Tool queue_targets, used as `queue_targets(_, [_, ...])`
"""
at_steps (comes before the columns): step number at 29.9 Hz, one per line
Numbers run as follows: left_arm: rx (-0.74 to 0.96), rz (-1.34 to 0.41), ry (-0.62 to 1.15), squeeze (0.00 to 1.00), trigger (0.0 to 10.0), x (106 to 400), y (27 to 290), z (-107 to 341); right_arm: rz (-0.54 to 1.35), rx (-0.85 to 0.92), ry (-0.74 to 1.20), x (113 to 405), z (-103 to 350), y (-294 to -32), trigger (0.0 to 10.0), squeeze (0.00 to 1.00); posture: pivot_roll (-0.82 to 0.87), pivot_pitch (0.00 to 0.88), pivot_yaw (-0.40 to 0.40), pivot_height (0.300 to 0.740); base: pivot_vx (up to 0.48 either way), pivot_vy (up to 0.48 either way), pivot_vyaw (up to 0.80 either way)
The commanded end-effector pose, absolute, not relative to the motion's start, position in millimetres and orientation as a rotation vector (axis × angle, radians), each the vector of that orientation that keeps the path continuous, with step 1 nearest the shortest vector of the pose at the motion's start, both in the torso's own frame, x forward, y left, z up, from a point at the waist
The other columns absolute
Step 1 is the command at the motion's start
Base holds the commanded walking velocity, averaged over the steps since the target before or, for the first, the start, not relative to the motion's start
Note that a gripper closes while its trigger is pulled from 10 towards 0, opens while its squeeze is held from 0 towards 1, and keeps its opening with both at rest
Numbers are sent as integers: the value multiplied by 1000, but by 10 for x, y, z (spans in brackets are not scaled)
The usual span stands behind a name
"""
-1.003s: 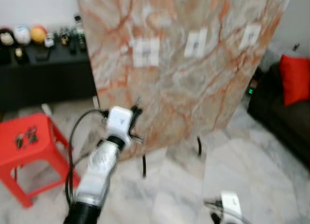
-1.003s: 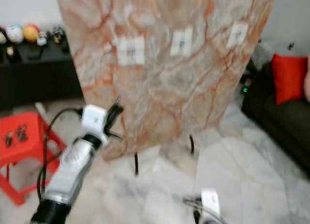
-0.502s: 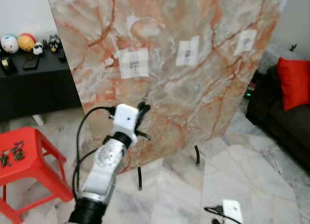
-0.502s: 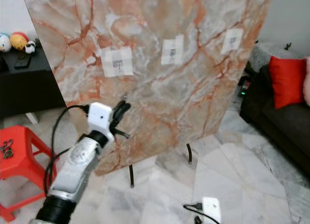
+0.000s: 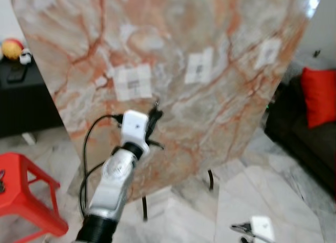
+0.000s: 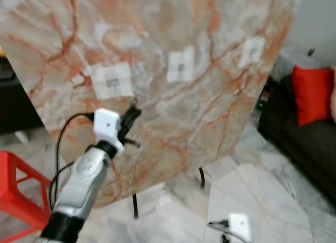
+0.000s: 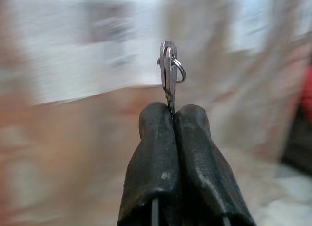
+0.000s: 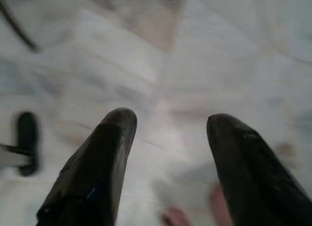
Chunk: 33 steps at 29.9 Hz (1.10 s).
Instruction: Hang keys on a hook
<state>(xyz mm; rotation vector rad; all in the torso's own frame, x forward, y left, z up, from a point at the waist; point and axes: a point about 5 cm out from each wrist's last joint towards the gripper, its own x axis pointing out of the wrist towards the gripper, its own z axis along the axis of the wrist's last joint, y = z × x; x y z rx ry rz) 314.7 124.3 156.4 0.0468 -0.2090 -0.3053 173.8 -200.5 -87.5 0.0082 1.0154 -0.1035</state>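
The left claw [image 7: 171,119], its black fingers pressed together on a small silver key bunch [image 7: 168,70], is raised near the pink-veined marble board [image 5: 220,70]. The step looks like carrying the keys to a hook; next it must line the ring up with one of the board's white hook pads [image 5: 132,81]. The right claw [image 8: 168,138] hangs spread above the floor.

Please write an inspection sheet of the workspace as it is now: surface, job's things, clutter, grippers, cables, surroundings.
Surface: marble-patterned board, upright on thin dark legs, white tiled floor below.
Job's things: keys pinched in the left gripper; three pale square patches on the board, hooks too blurred to confirm.
Clutter: nothing seen on the board.
Grippers: left gripper raised before the board, shut on the keys; right gripper open, hanging over the floor.
Cables: black cable looping from the left wrist.
Surroundings: red stool, dark sofa with red cushion, black cabinet.
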Motion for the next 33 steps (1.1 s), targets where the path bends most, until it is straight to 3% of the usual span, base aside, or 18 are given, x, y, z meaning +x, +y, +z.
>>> queue_targets(1, [35,-342,-231,0,10000,3138,1125,1620,-150,11,1012,1708,-866,-2124,10000,0,101,57,-95,740,322,0,0])
queue_targets(13, [-40,-417,-278,0,10000,3035,1071,1675,-133,5,990,1874,-820,-1963,10000,0,103,64,-91,740,72,0,0])
queue_targets(21, [-52,-370,-305,0,10000,3025,1176,1725,-118,10,980,1949,-805,-1794,10000,0,102,66,-89,740,0,0,0])
queue_targets(33, [-52,-363,-292,0,10000,2912,1310,1691,-125,-9,958,2053,-734,-1931,10000,0,110,73,-89,740,0,0,0])
